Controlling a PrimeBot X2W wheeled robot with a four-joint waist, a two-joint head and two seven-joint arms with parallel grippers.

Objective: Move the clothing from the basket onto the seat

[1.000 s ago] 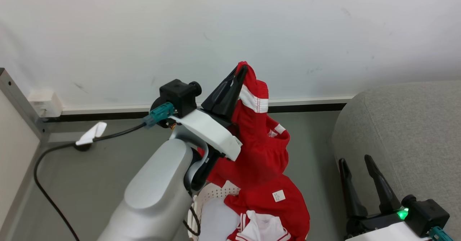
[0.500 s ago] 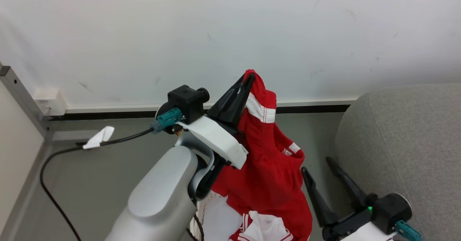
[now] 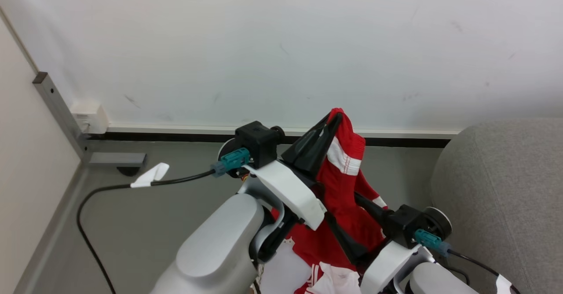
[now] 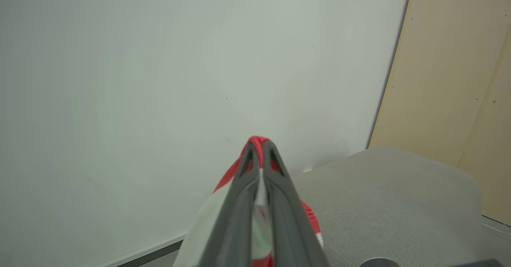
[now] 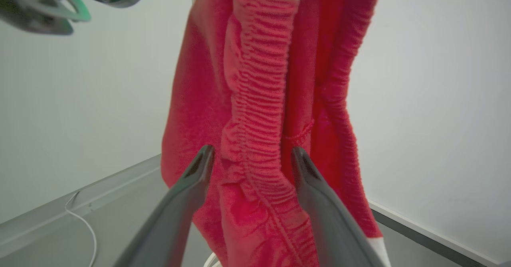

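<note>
Nearest, at the bottom of the head view, one basket (image 3: 286, 242) shows a sliver of perforated white wall, with its pale liner (image 3: 281, 270) beside it. Two pieces of clothing can be counted. A crumpled white-and-striped piece (image 3: 332, 281) lies in the basket, and one red garment (image 3: 347, 184) is lifted above it, its lower end down by the basket. One grey seat (image 3: 506, 188) stands on the right, near the basket. From the left arm's wrist camera hangs one black cable (image 3: 85, 215) carrying one white tag (image 3: 149, 176). At the floor's far left corner stand one grey metal post (image 3: 55, 105) and one white wall box (image 3: 90, 117). The white wall (image 3: 281, 43) runs along the floor's far edge.

Two arms are at work. The left arm (image 3: 211, 254) rises from the lower middle, its fingers pointing up and to the right toward the wall. The left jaws are pressed fully together on the garment's top fold, by a white striped band, and the cloth hangs from them. The right arm (image 3: 387, 263) comes in from the lower right, turned leftward and lower than the left. The right jaws are spread wide, one finger (image 5: 187, 195) on each side of the garment's ribbed seam, with nothing clamped. Whether they touch the cloth I cannot tell.
</note>
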